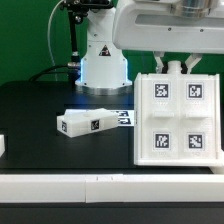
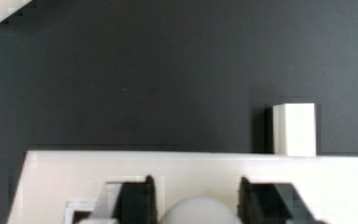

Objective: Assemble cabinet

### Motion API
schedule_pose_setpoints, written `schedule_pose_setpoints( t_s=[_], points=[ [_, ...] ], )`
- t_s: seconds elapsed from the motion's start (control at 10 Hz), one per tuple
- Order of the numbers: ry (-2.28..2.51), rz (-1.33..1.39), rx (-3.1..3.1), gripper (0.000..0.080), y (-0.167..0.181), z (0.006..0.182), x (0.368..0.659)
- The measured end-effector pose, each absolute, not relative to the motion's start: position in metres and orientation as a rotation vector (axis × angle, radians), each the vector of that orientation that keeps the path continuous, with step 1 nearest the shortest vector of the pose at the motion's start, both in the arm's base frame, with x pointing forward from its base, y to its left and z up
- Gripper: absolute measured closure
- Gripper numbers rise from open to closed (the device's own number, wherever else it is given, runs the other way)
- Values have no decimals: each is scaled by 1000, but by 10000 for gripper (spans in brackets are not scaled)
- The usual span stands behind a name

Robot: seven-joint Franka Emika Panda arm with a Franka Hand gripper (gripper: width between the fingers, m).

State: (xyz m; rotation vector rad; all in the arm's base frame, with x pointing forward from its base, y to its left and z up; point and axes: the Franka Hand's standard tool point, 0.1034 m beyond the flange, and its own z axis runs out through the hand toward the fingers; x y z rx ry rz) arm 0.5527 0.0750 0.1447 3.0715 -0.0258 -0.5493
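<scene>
A large white cabinet panel (image 1: 176, 118) with four square tags stands upright at the exterior view's right. My gripper (image 1: 175, 66) comes down from above and is shut on the round knob on its top. In the wrist view the two black fingers (image 2: 133, 200) straddle the white cabinet part (image 2: 87, 170), with a rounded white bump between them at my gripper (image 2: 197, 192). A smaller white cabinet block (image 1: 85, 123) with tags lies on the black table, left of the held panel. The wrist view shows a narrow white piece (image 2: 295, 128) beyond the held part.
The marker board (image 1: 122, 117) lies flat behind the small block. The robot's white base (image 1: 103, 62) stands at the back. A long white rail (image 1: 100, 186) runs along the front edge. Another white piece (image 1: 3, 145) shows at the left edge, and one in the wrist view's corner (image 2: 5, 10).
</scene>
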Motion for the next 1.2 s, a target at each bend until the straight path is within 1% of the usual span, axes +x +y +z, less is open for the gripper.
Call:
schedule_pose_setpoints(
  t_s=[0.1,0.2,0.3,0.5,0.6,0.9,1.0,1.2],
  points=[
    [-27,-552,3071,583,75,144,552],
    [-39,-613,3056,583,74,146,549],
    [-50,-711,3027,583,71,153,556],
    [-79,-771,2992,583,60,157,585],
    [-79,-776,2985,583,60,158,592],
    [-80,-773,2986,583,60,157,593],
    [-104,-771,2980,583,69,160,591],
    [-98,-759,2994,583,72,169,588]
  ],
)
